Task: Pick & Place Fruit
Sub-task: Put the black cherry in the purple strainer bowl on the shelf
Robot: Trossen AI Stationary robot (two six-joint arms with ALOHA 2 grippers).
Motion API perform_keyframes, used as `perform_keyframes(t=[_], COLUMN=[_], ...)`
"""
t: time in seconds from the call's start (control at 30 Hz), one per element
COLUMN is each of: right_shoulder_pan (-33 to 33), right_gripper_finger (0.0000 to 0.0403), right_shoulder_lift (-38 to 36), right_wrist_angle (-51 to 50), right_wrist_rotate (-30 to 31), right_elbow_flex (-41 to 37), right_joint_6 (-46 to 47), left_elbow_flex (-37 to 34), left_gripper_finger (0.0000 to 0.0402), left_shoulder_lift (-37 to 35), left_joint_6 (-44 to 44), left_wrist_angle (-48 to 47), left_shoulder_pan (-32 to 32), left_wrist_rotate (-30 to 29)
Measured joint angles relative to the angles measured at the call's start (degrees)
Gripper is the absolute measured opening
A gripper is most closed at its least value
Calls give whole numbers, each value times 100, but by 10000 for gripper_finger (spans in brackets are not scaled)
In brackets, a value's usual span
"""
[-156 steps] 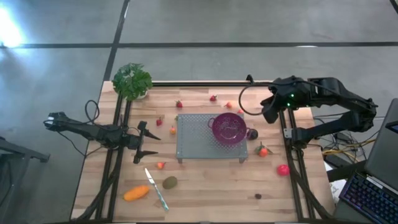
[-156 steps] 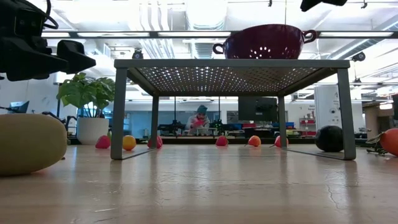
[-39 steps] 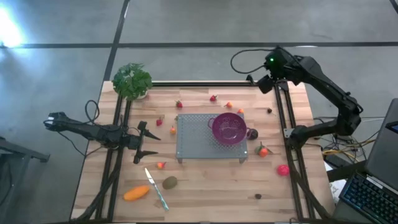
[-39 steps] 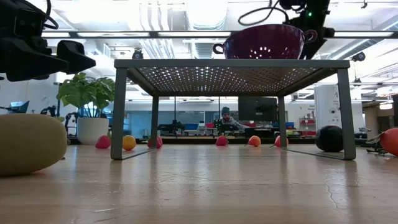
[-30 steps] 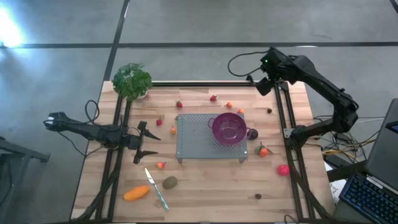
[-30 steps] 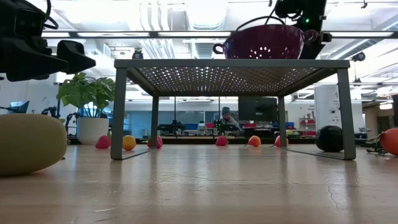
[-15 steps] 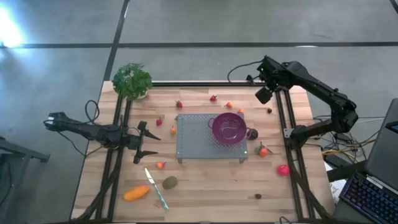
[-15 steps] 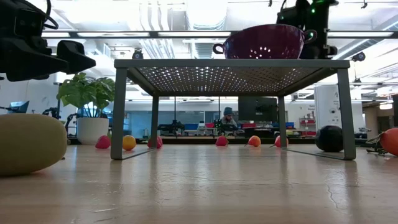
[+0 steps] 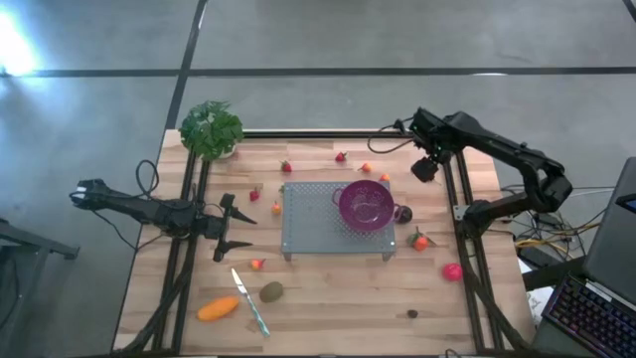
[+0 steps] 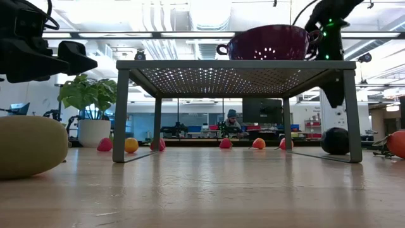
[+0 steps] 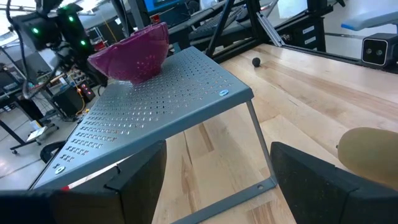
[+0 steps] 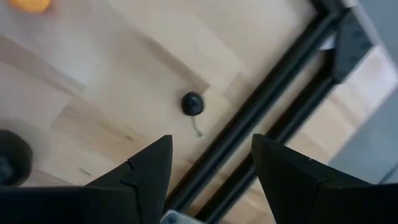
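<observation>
right gripper: fingers spread, holding nothing, hanging over a small dark berry by the table's far right rail
left gripper: wide open, empty, parked at the left edge facing the rack
fruit: scattered around the rack, none in the purple colander

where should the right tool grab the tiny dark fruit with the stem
Grip the round body of the dark fruit from straight above, fingers on opposite sides. It lies flat on the table with its thin stem trailing sideways, and the right tool hangs open over it.
</observation>
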Motion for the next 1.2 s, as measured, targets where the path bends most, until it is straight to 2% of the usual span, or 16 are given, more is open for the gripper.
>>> perform_keyframes(t=[0.53,0.97,1.2], right_shoulder_pan=[-111,-117,-241], right_gripper_finger=[242,220,230], right_shoulder_lift=[0,-2,39], right_wrist_angle=[809,1538,1649], right_wrist_rotate=[-169,-180,-336], right_elbow_flex=[-851,-1377,-1394], right_joint_6=[-111,-108,-40], left_elbow_flex=[-1,0,0], left_gripper_finger=[291,291,291], left_shoulder_lift=[-1,0,-1], left_joint_6=[0,0,0], left_wrist_angle=[0,2,1], left_shoulder_pan=[1,0,1], left_wrist_rotate=[0,0,0])
